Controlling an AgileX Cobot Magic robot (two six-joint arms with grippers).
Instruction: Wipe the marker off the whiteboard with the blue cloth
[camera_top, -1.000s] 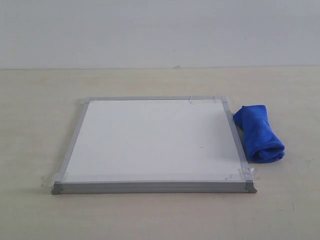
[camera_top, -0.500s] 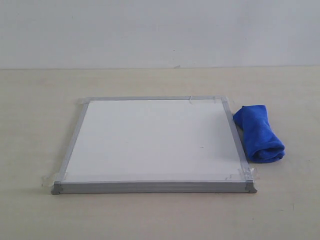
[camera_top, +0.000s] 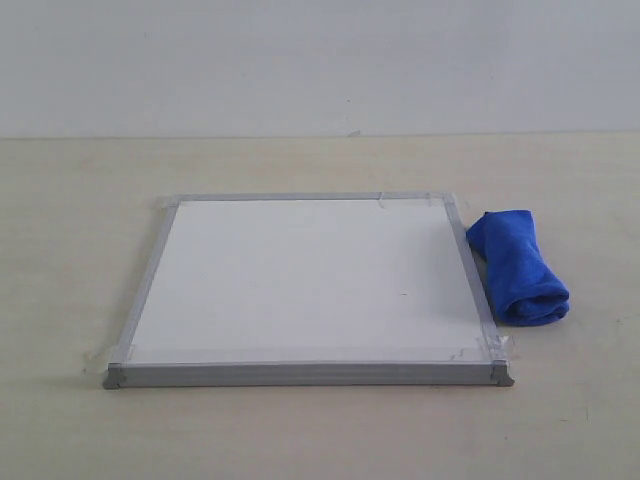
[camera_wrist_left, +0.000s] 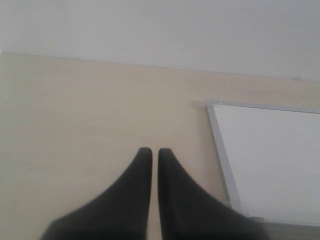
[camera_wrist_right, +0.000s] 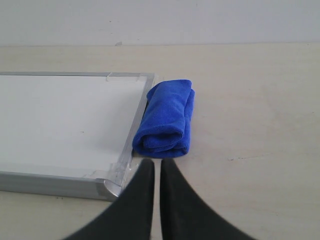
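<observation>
Beside the board's (camera_top: 300, 280) right edge lies the cloth (camera_top: 518, 268), rolled, on your right gripper's (camera_wrist_right: 157, 167) side, so the natural pick. Both grippers empty, jaws nearly together; left gripper (camera_wrist_left: 155, 155) over table (camera_wrist_left: 75, 110). Marker: no red line visible, only a faint speck (camera_top: 404, 294).

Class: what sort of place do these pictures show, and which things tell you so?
Probably a robot test bench, not a home: a whiteboard taped flat onto a pale table, a blank white wall behind, and a blue cloth beside the board.
</observation>
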